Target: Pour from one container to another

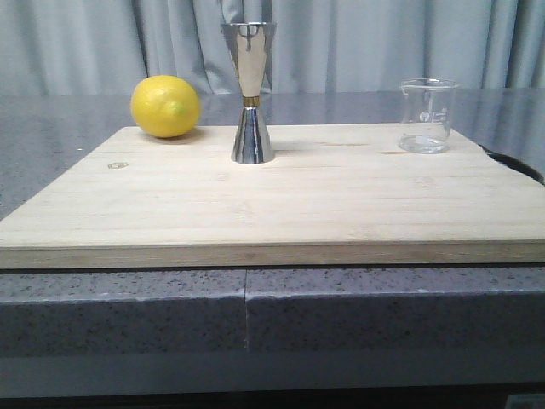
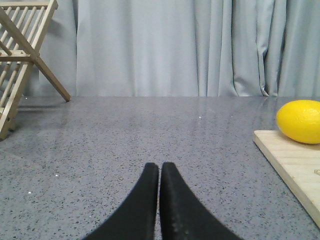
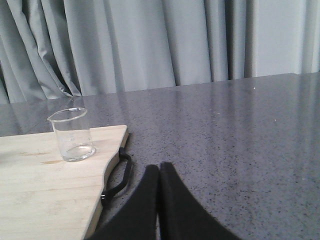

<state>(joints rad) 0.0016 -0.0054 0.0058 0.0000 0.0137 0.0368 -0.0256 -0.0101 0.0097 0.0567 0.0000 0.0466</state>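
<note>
Both my left pincer [image 2: 159, 172] and right pincer [image 3: 159, 172] are closed, empty, low over the desk [image 2: 150, 130]; beaker [image 1: 426, 115] and jigger [image 1: 250, 94] stand upright, well apart, on the board [image 1: 281, 200].

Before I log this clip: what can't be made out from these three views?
- Beaker contents: front and right wrist views; clear glass, any liquid level unreadable. Its printed marks are too small.
- Jigger top cup's inside: front view is too low to see in.
- Rack: cut off by the left wrist view's edge.
- Both arms: outside the front view; only the shut left end effector and right end effector show.
</note>
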